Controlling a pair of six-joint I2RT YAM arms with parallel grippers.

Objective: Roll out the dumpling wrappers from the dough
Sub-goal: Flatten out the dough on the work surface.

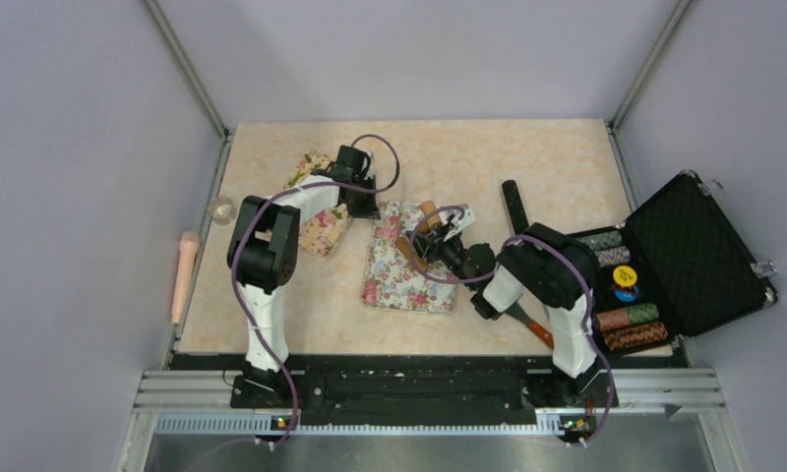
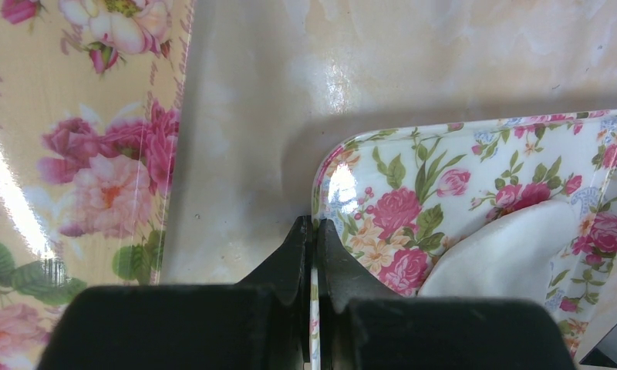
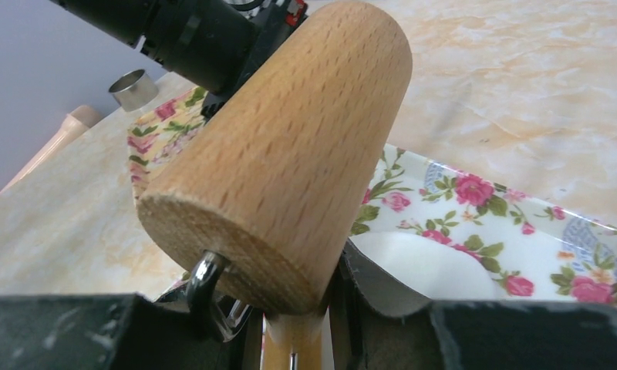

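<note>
The left fingers (image 2: 290, 258) pinch the flowered tray (image 2: 452, 166) at its far-left corner. The right fingers (image 3: 97, 335) grasp the wooden roller (image 3: 290, 146) by its handle, above the white dough (image 3: 433, 266).

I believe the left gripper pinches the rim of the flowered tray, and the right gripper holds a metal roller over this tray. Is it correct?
Not entirely. The roller in the right gripper is wood, not metal; the right wrist view shows its grain clearly. The rest holds: the left gripper pinches the rim of the flowered tray, and the roller is over this tray.
</note>
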